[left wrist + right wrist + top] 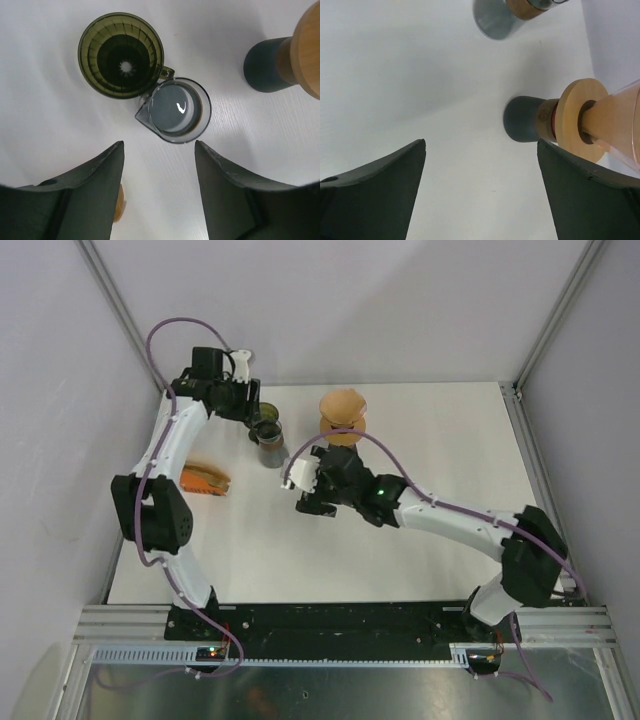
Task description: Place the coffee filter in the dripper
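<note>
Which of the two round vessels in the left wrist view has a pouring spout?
The clear glass jug, nearer the left gripper. The dark green dripper beside it is ribbed inside, with no spout.

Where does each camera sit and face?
Top external: above, behind the bases, looking down on the table; left arm and right arm show.
Left wrist: on that arm, looking down at dripper and glass carafe; open left end effector shows.
Right wrist: on that arm, facing the filter holder; open right end effector shows.
Both wrist views share the filter holder.
</note>
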You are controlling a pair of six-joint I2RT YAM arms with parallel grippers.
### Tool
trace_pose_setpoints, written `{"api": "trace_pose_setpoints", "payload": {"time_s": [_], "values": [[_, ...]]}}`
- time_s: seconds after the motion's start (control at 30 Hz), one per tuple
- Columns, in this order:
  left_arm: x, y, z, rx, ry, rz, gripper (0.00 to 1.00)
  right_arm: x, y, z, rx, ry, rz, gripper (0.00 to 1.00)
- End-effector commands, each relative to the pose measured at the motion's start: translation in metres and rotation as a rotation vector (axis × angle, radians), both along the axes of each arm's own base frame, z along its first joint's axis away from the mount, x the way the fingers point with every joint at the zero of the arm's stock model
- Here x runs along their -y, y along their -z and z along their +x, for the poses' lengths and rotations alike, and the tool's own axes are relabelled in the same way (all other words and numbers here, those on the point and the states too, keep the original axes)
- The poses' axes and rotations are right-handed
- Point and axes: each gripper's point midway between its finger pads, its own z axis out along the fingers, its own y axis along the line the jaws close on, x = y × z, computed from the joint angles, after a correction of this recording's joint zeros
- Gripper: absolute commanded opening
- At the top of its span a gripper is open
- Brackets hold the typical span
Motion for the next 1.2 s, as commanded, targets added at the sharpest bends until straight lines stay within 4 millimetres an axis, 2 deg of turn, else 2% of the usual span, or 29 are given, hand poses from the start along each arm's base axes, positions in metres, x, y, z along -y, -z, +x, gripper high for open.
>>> {"api": "trace_pose_setpoints", "payload": {"time_s": [0.0, 0.17, 0.37, 0.53, 0.67, 0.87, 1.17], "values": [[0.002, 0.0, 0.024, 0.068, 0.08, 0.109, 0.63, 0.005, -0.03, -0.027, -0.129, -0.075, 0.173, 0.99], [0.009, 0.013, 0.037, 0.083, 0.175, 0.166, 0.65, 0.02, -0.051, -0.032, -0.141, -0.076, 0.261, 0.99], [0.012, 0.031, 0.056, 0.071, 0.205, 0.19, 0.66, 0.032, -0.053, -0.035, -0.144, -0.056, 0.279, 0.99], [0.015, 0.052, 0.058, 0.035, 0.222, 0.201, 0.61, 0.038, -0.053, -0.033, -0.132, -0.034, 0.271, 0.99], [0.014, 0.064, 0.055, 0.007, 0.223, 0.212, 0.51, 0.043, -0.055, -0.029, -0.109, -0.015, 0.261, 0.99], [0.02, 0.07, 0.044, -0.018, 0.243, 0.181, 0.28, 0.044, -0.054, -0.027, -0.106, -0.014, 0.256, 0.99], [0.024, 0.065, 0.015, -0.044, 0.256, 0.139, 0.05, 0.044, -0.053, -0.028, -0.111, -0.01, 0.252, 0.99]]}}
